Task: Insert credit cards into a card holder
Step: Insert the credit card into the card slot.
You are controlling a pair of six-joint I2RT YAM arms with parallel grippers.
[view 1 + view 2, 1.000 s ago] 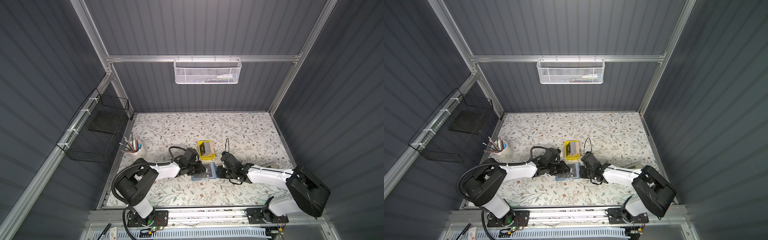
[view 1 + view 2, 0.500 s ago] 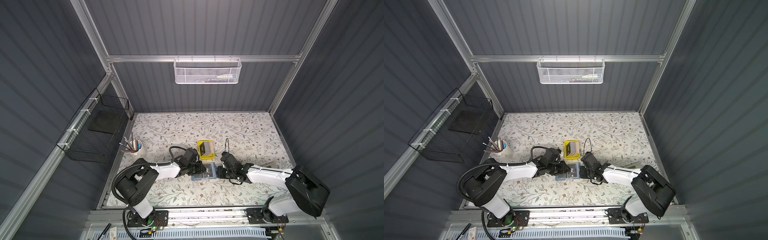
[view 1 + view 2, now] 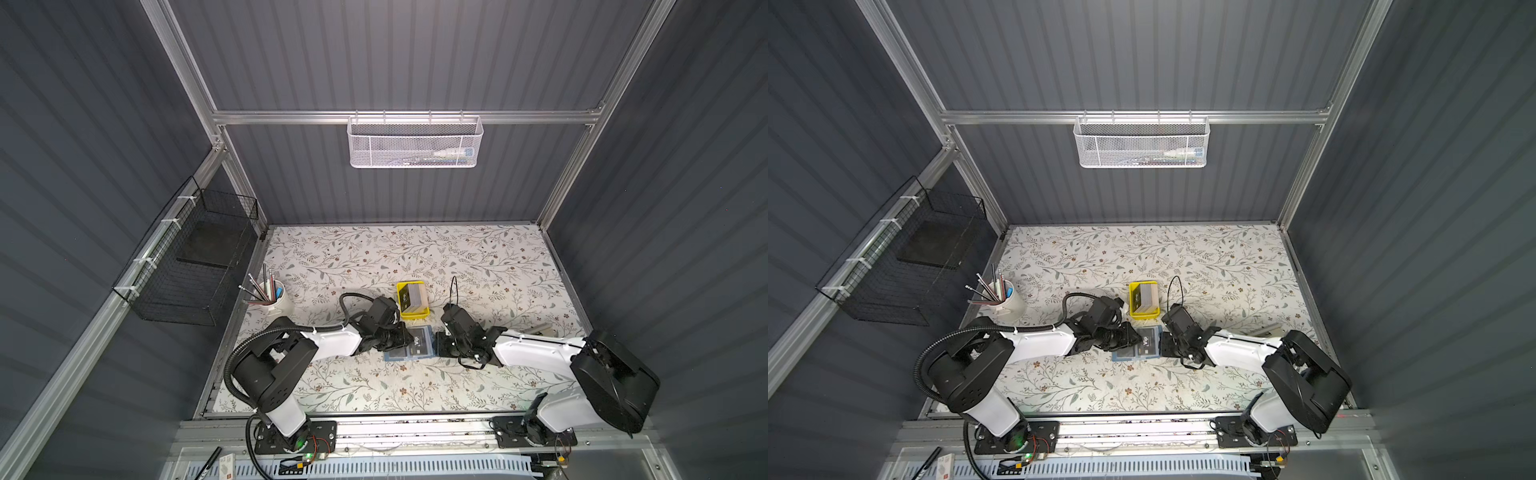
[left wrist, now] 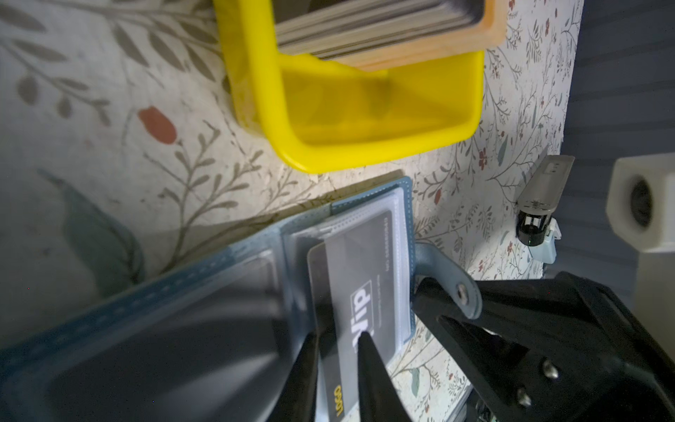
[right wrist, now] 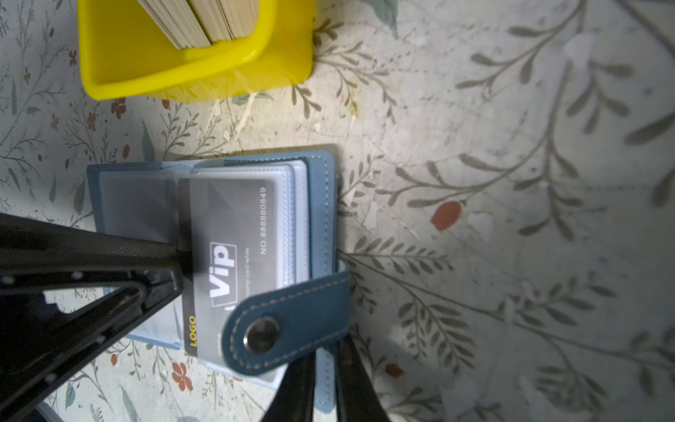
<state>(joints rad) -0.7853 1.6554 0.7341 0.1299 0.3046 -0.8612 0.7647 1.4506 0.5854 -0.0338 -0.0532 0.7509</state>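
The left pincer point(image 4: 339, 341) pinches a black VIP credit card point(image 5: 233, 234) by one long edge. Most of the card already looks hazy under a clear sleeve of the open card holder point(image 5: 317, 204), which lies on the bench point(image 5: 475, 146) just beside the yellow tray point(image 5: 182, 80). The right pincer point(image 5: 325, 352) is pressed onto the holder's blue cover edge, next to the snap strap point(image 5: 292, 321).

To finish well, I judge the card should slide flat and straight into the sleeve while the right side braces the cover against the push (the strap curls over one card corner and may snag).

The tray holds a stack of cards point(image 5: 204, 18) on edge. A white cup point(image 3: 279, 305) holds pens, and the white mesh basket point(image 3: 415, 143) holds small items I cannot identify.
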